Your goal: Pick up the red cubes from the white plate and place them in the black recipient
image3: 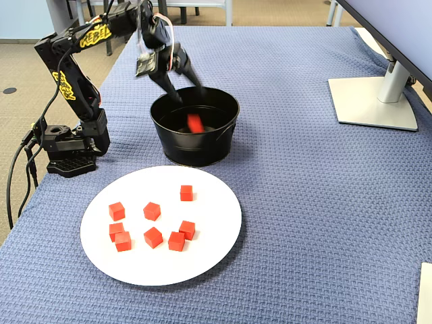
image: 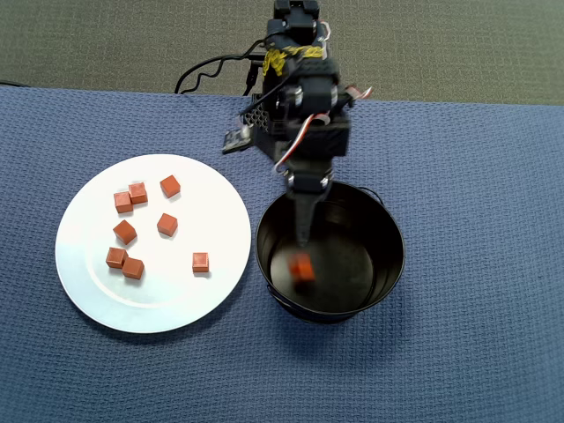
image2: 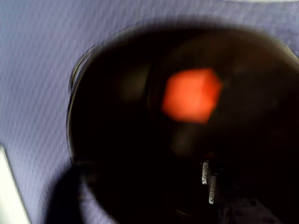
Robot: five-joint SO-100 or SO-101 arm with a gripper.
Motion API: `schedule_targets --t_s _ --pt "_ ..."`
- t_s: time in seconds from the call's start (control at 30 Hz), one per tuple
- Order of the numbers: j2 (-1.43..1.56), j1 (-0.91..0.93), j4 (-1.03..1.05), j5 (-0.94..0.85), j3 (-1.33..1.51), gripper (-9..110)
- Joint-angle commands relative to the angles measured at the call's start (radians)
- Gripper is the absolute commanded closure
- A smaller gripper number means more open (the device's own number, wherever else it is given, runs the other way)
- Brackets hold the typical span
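As the arm's jaws hung over the deep black metal pot point(image: 330, 256), one blurred red cube point(image: 302, 265) lay inside; jaws opening. Eight small red cubes point(image3: 153, 237) remained on the glossy white plate point(image3: 223, 223); next, return there.

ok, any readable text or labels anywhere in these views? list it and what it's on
"REBEL": yellow lettering on the arm's upper link in the fixed view, tentative since it is slanted and small.
Yellow lettering on the lower link: too small and skewed to read.
Yellow-and-black band on the arm in the overhead view: unreadable.
Cubes, plate, pot, monitor stand: no text.
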Motion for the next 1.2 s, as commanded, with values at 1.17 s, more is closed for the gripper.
schedule_targets --t_s 1.17 --pt "-0.118 0.842 -0.580 -1.868 0.543 77"
